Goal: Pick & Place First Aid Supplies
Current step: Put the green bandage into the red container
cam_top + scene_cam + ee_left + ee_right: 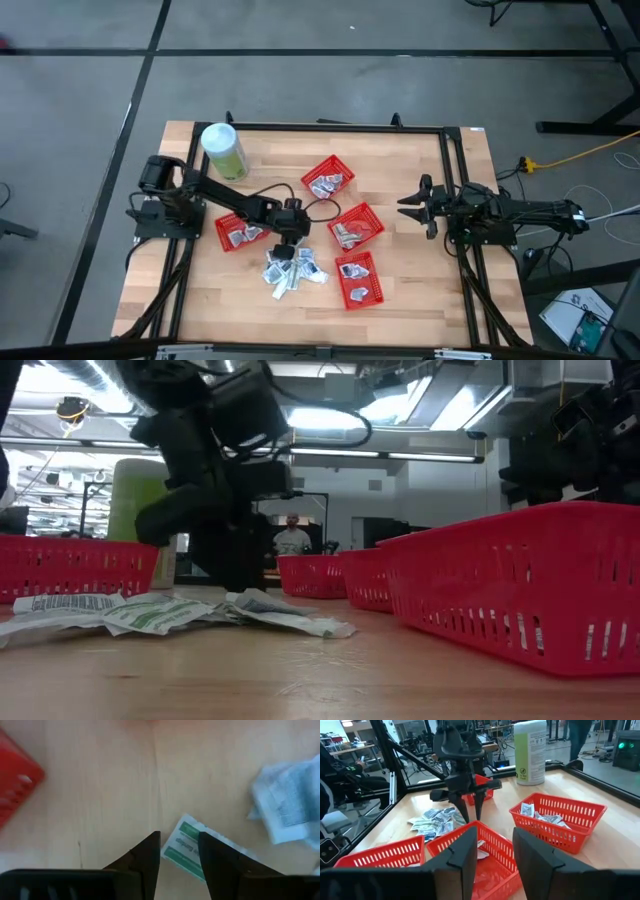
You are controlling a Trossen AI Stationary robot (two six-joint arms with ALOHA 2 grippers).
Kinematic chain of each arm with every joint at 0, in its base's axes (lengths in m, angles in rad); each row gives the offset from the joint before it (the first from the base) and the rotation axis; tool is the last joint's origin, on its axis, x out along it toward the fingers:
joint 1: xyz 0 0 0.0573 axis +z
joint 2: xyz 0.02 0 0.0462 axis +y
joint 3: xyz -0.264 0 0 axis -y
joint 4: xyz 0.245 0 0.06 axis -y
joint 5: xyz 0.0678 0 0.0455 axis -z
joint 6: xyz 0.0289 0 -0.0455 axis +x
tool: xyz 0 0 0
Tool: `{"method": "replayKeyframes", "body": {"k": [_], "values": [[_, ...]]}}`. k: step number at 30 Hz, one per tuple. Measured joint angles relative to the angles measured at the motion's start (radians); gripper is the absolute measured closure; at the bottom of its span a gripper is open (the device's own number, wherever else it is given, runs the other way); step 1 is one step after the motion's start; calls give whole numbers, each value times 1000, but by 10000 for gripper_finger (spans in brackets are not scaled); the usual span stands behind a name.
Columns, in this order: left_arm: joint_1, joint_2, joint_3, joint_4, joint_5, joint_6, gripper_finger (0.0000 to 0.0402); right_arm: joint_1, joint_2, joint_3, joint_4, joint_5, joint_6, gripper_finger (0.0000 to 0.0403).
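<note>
The first aid supplies, small white-grey packets, lie in a loose pile (292, 268) on the wooden table, near its front edge; the low view shows the pile (160, 615) flat on the wood. My left gripper (288, 246) stands open over the pile's far side, pointing steeply down. In its wrist view a packet with green marks (186, 849) lies on the table just beyond the gap between the fingers (179, 840). My right gripper (415, 208) waits open at the table's right side, nothing between its fingers (492, 845).
Four red mesh baskets surround the pile: left (240, 232), far (328, 178), right (356, 226) and near right (359, 278), each holding a few packets. A pale-green canister (224, 150) stands at the far left. Bare wood lies at the table's front left.
</note>
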Motion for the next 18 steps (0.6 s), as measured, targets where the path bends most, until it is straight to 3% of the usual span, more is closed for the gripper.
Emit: {"method": "replayKeyframes", "body": {"k": [8,18], "values": [[6,61,48,-53,41,2,283,0,0,0,0,0,0,276],[4,63,47,-62,71,5,395,0,0,0,0,0,0,276]]}}
